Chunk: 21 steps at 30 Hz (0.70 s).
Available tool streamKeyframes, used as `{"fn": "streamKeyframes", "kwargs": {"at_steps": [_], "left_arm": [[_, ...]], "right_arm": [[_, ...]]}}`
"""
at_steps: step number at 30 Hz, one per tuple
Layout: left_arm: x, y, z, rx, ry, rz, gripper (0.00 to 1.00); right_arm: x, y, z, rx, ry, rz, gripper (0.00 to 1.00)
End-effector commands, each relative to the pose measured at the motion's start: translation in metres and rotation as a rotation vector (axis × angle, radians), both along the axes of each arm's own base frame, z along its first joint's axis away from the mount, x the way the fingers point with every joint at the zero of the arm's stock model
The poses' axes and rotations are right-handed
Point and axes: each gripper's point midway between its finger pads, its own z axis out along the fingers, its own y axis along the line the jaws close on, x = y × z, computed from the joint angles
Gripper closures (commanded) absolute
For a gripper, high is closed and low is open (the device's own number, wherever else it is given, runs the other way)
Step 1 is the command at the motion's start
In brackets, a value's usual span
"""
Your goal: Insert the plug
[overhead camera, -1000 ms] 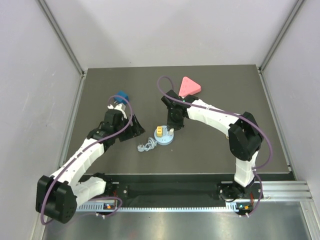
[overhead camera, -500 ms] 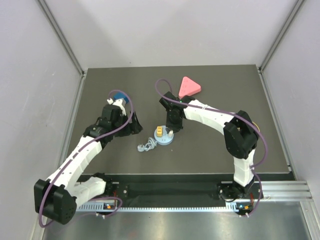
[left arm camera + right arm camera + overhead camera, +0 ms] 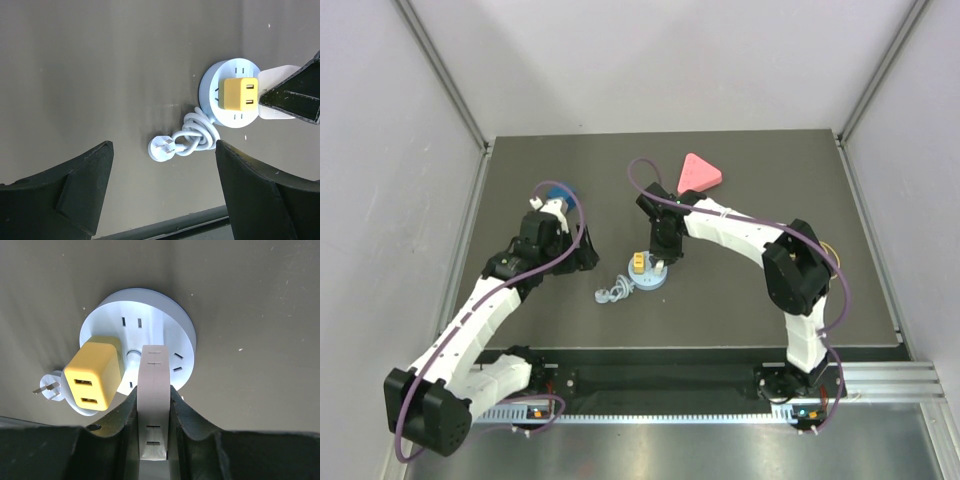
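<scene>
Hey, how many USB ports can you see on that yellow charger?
2. Both are side by side on the outer face of the yellow charger, plugged into the round socket. Hidden sides could hold more.

Robotics lab cell, white panel walls (image 3: 670, 60), aluminium rails (image 3: 443, 70), dark table (image 3: 770, 180)

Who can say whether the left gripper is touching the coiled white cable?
Apart. The left wrist view shows the left gripper open, its fingers either side of the coiled white cable, bare table between.
</scene>
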Motion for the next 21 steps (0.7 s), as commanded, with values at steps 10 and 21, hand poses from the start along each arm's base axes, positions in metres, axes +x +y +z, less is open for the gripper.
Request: {"fn": "streamKeyframes", "kwargs": {"at_steps": [10,21], "left_arm": [[0.001,0.002,0.016,-0.001,-0.056,-0.007,0.12],[0.001,0.004,0.019,0.0,-0.072,0.0,0.12]], "right_arm": [[0.008,0.007,-0.001,-0.02,-0.037,0.01,1.0],[0.015,0.01,0.009,0.004,-0.065,0.023,1.0]]}}
